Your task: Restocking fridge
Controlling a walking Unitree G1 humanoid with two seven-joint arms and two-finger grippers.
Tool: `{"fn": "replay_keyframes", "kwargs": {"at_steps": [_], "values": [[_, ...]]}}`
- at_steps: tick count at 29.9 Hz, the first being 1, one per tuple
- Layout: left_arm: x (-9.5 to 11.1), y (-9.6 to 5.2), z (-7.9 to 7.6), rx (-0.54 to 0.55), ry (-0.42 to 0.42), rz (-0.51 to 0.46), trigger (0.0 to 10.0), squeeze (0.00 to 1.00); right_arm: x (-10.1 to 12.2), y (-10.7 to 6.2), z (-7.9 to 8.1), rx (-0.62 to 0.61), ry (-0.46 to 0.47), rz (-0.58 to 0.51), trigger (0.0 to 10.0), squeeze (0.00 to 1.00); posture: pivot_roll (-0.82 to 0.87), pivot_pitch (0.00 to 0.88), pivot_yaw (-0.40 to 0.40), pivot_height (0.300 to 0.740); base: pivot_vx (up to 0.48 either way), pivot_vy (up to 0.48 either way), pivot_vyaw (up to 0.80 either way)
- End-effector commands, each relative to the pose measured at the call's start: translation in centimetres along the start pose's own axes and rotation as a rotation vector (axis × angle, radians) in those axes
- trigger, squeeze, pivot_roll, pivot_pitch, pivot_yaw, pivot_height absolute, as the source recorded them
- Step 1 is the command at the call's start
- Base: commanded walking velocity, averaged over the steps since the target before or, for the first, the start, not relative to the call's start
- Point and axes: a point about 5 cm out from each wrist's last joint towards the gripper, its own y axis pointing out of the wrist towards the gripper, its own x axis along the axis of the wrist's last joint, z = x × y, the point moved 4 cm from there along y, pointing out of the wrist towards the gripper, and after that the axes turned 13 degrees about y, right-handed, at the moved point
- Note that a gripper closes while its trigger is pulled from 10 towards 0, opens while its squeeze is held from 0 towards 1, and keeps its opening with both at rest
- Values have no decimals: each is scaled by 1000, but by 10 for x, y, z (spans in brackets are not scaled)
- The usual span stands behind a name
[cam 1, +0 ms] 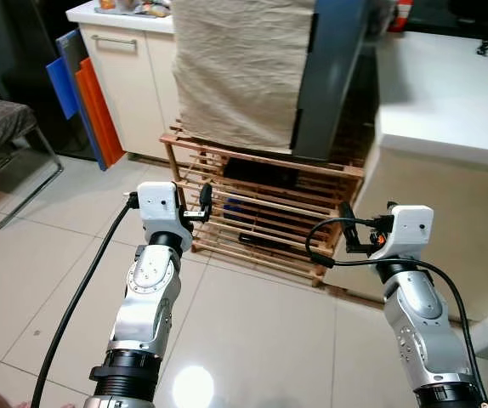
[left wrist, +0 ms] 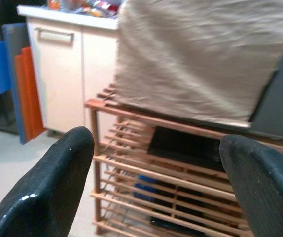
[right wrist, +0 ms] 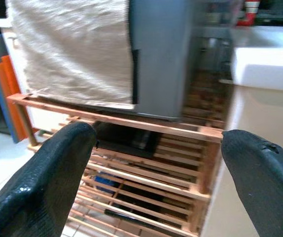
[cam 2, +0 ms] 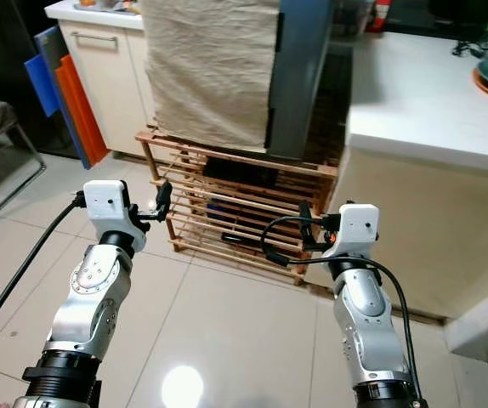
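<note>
Left gripper [cam 1: 201, 202] and right gripper [cam 1: 350, 228] hang wide open and empty before the cloth-draped fridge [cam 1: 312, 76] on its wooden rack [cam 1: 261, 212]. Approach stage, I judge; next comes reaching its door [cam 1: 333, 81].

Both silver arms reach forward from the bottom of the head view, forearms angled up toward 12 o'clock, wrists level with each other. The left pincer [cam 1: 203, 204] sits at about 9 o'clock from frame centre, its black fingers [left wrist: 48, 187] spread wide with nothing between them. The right pincer [cam 1: 348, 228] sits at about 4 o'clock, fingers [right wrist: 43, 182] likewise parted and empty. Black cables trail from both wrists.
</note>
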Motion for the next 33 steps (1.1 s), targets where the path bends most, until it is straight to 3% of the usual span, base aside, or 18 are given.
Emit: {"fn": "replay_keyframes", "kwargs": {"at_steps": [1,11,21,23,27,33], "values": [[0,2,4,11,10,11,10000,0,-2,0,-1,3,-9,3,10000,0,-173,0,20,740,345,334,0],[-1,5,9,-11,41,17,10000,0,-3,-3,-8,-24,-21,-3,10000,0,-191,0,34,740,338,340,0],[-4,6,6,-48,76,23,10000,0,-5,-1,-14,-39,-30,5,10000,0,-192,0,28,740,305,371,-783],[-9,6,2,-54,182,34,10000,0,-5,0,-15,-48,-59,5,10000,0,-189,0,19,740,0,0,0],[-2,4,-9,-128,147,-17,10000,0,-5,2,-11,-38,-51,-3,10000,0,-177,0,13,740,0,0,0],[12,4,-6,-113,145,-64,10000,0,-10,1,-8,-21,-56,6,10000,0,-156,0,3,740,342,205,0]]}}
